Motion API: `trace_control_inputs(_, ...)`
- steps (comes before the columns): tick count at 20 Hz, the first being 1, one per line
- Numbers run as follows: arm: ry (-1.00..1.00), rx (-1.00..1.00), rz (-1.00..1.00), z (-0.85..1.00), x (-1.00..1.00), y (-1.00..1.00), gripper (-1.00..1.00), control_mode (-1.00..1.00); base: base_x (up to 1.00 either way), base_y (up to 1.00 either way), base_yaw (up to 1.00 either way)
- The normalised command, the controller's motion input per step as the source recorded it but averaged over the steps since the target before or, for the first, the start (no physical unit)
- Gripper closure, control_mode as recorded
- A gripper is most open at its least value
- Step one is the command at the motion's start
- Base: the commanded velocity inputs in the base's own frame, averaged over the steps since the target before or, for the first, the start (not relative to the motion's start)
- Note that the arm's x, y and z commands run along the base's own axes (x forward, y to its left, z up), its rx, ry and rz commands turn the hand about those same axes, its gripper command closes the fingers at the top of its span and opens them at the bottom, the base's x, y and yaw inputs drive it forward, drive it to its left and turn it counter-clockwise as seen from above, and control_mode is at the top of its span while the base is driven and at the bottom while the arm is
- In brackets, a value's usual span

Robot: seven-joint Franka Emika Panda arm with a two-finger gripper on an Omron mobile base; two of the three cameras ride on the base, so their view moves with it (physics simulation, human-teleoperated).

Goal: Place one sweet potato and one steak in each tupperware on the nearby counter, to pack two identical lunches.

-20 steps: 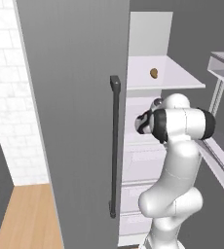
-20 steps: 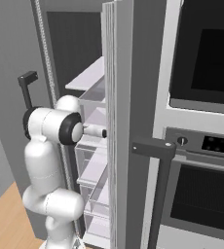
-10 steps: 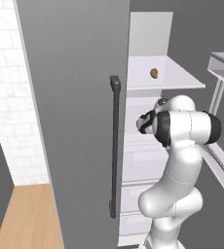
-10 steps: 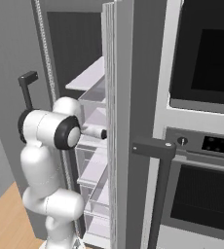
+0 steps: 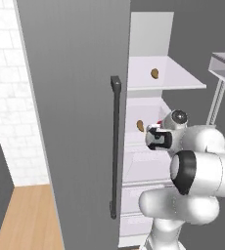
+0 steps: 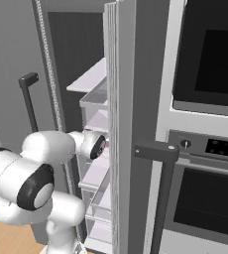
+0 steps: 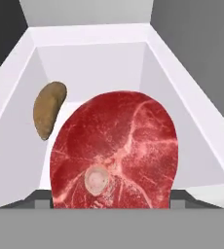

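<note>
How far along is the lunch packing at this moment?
Early. Nothing shows as packed. The gripper is inside the fridge, closed on a steak. One sweet potato lies beside it and another on the shelf above. Left: carrying the steak and the rest to the tupperware.

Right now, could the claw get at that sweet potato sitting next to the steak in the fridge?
Probably not directly. The steak sits right in front of the claw, seemingly in its grip. The sweet potato lies apart to one side on the same shelf, unobstructed, but the claw looks occupied.
</note>
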Motion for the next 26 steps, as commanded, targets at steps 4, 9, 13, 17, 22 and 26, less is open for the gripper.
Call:
trace_control_inputs(4, 0.00, -0.01, 0.00, 1.00, -0.83, 0.28, 1.00, -1.00, 0.00, 0.00, 0.00)
trace_control_inputs(9, 0.09, -0.03, 0.01, 0.98, -0.96, 0.23, 1.00, -1.00, 0.00, 0.00, 0.00)
trace_control_inputs(13, 0.20, -0.02, 0.01, 0.66, -1.00, 0.16, 1.00, -1.00, 0.00, 0.00, 0.00)
trace_control_inputs(17, 0.20, -0.04, 0.05, 0.24, -1.00, 0.26, 1.00, -1.00, 0.00, 0.00, 0.00)
trace_control_inputs(22, 0.08, -0.04, 0.14, 0.23, -1.00, 0.28, 1.00, -1.00, 0.00, 0.00, 0.00)
trace_control_inputs(26, 0.00, -0.06, 0.17, 0.40, -1.00, 0.37, 1.00, -1.00, 0.00, 0.00, 0.00)
